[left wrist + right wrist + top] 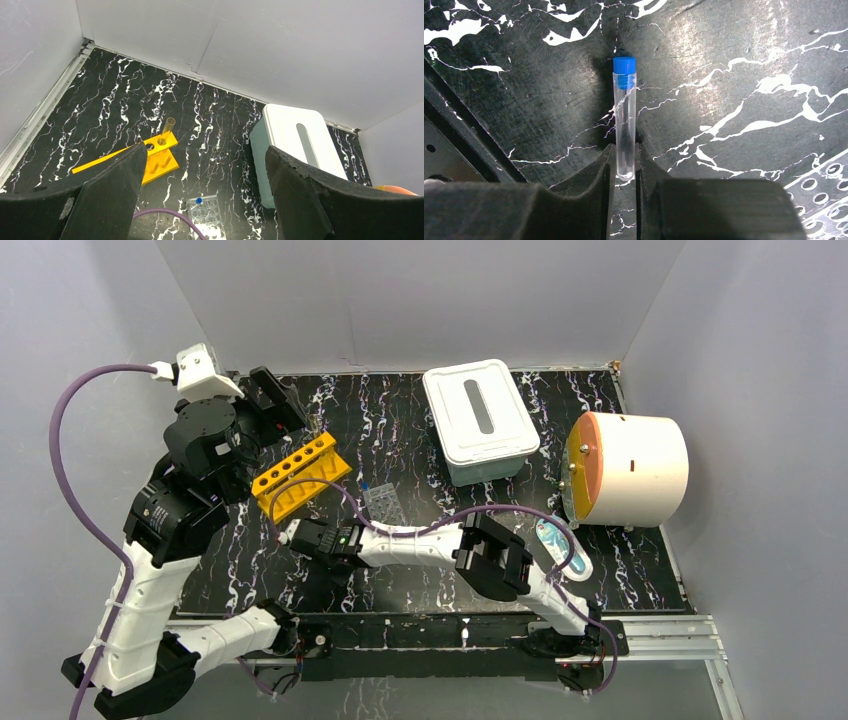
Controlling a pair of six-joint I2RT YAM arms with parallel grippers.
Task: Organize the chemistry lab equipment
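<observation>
The yellow-orange test-tube rack [300,476] lies on the black marbled table left of centre. In the left wrist view the rack [157,159] has an amber tube [169,129] standing in an end hole. The clear well plate [383,505] lies right of the rack, and the left wrist view shows one blue-capped tube [199,200] in the plate [210,215]. My right gripper [625,152] [290,533] is shut on the bottom end of a blue-capped clear tube [625,120], low over the table near the front of the rack. My left gripper [205,150] is wide open and empty, raised above the back left [280,400].
A white lidded box [480,420] stands at the back centre and also shows in the left wrist view [295,145]. A white cylinder with an orange face [625,470] sits at the right. A small packet [562,548] lies in front of it. A purple cable [170,216] crosses near the well plate.
</observation>
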